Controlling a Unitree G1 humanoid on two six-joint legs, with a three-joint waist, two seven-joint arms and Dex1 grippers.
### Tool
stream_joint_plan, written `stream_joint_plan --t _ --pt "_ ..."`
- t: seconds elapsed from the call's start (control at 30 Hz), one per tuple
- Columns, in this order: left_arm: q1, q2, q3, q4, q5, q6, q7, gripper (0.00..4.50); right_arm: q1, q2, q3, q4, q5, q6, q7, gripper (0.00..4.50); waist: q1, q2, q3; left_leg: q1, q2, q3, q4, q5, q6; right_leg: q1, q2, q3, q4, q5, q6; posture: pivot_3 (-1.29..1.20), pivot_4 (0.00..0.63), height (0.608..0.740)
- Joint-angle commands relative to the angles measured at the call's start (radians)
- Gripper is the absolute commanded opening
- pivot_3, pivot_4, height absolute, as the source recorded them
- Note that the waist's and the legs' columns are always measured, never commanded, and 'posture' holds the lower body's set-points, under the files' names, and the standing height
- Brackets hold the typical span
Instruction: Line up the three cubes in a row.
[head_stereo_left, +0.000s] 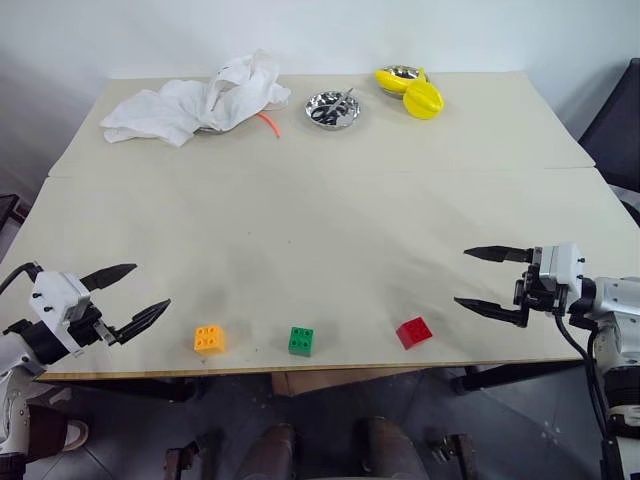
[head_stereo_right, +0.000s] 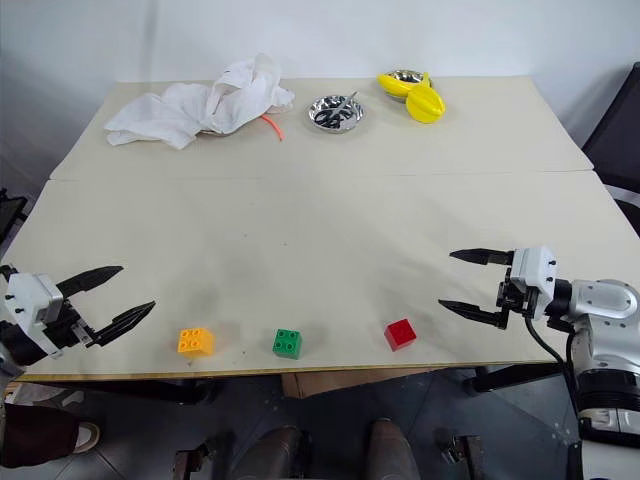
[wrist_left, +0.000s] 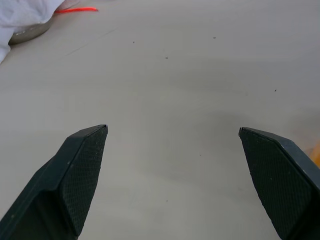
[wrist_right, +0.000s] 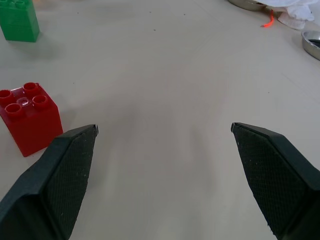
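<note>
Already near bench (head_stereo_left: 330, 230) front edge: orange-yellow studded plastic cube (head_stereo_left: 209, 339), green studded cube (head_stereo_left: 301, 341), red studded cube (head_stereo_left: 413, 332) form rough row; left gripper (head_stereo_left: 130, 296) and right gripper (head_stereo_left: 477, 280) spread wide, empty, flanking row.

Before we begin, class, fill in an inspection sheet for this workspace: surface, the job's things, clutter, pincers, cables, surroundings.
Surface: beige table, a seam running across it.
Job's things: orange-yellow cube, green cube and red cube stand apart along the near edge, roughly in a row; the red one is turned askew.
Clutter: at the far edge, white cloth, orange strip, steel dish, yellow fruit-shaped objects beside a second steel bowl.
Pincers: left pincer open, holding nothing, beside the orange-yellow cube; right pincer open, holding nothing, beside the red cube.
Cables: black cable by the right arm.
Surroundings: white wall, dark chair at the right.
</note>
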Motion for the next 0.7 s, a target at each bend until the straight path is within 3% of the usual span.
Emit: stream_joint_plan --t 0.03,0.3,0.57,0.7 --pt "-0.001 0.02 0.017 -0.012 -0.006 -0.008 -0.006 4.48 -0.006 -0.001 -0.022 -0.002 0.014 -0.022 0.001 4.5 0.0 0.0 0.0 0.0 0.0 0.0 0.0 0.0 0.0 0.0 0.0 0.0 0.0 0.0 0.0 0.0 0.15 0.74" --pt "0.008 0.015 0.008 -0.098 -0.119 0.079 -0.098 4.48 0.008 -0.094 -0.086 0.06 0.02 -0.021 0.01 4.5 0.003 0.001 0.0 0.0 0.0 0.0 0.0 0.0 0.0 0.0 -0.001 0.0 0.0 0.0 0.0 0.0 0.15 0.74" --pt "0.056 0.016 -0.088 -0.272 -0.144 0.095 -0.213 4.48 0.047 -0.242 -0.137 0.254 -0.025 -0.111 0.047 4.5 -0.002 0.001 0.001 0.0 0.0 0.0 0.0 0.0 0.0 0.001 -0.001 0.0 -0.002 0.0 0.0 0.0 0.15 0.74" --pt "0.065 0.028 -0.102 -0.348 -0.203 0.183 -0.221 4.48 0.076 -0.24 -0.127 0.187 -0.01 -0.082 0.062 4.5 -0.003 0.002 0.001 0.0 0.001 0.001 0.0 0.0 0.0 0.001 0.0 0.0 -0.001 0.0 -0.001 0.0 0.15 0.74"
